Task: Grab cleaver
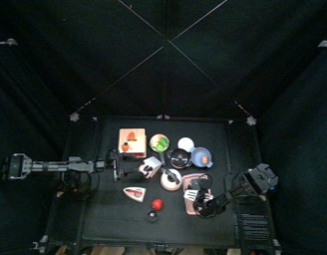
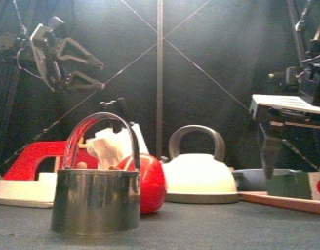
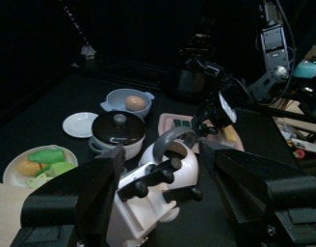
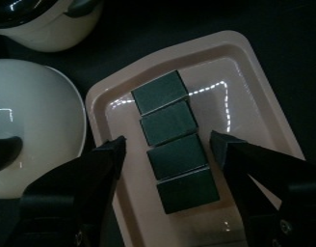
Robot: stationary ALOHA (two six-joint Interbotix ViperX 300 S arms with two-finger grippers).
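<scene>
Both sets of jaws are released and wide, nothing held. The right gripper (image 4: pixel 170 145) hangs low and tilted over the pink tray (image 4: pixel 227 77), and the row of dark squares (image 4: pixel 168 123) runs lengthwise down the gap between its jaws. That's a tray, not a blade, so closing here gets us nothing. The left gripper (image 3: pixel 168 159) is held high and points almost sideways, with the white knife block in front of its jaws and the kettle beyond. We can't pick out the cleaver for certain in any view. Our best guess is one of the black handles in the white knife block, which stands on the table, well apart from the right jaws and beyond the kettle from them. It's in front of the left jaws, nearer to those than to the right pair. To do this step well, we'd first confirm which handle is the cleaver's before committing. Then we'd send whichever arm has a clear line; the left looks better placed, since the right would have to cross the kettle and the metal bucket (image 2: pixel 95 200). Keep the jaws fully spread on the way in and turn the wrist so they straddle the narrow handle, not the broad face. Come down from above rather than sweeping sideways through the clutter. Close only once the handle is centred in the gap. The block will probably skid if one jaw lands first.
</scene>
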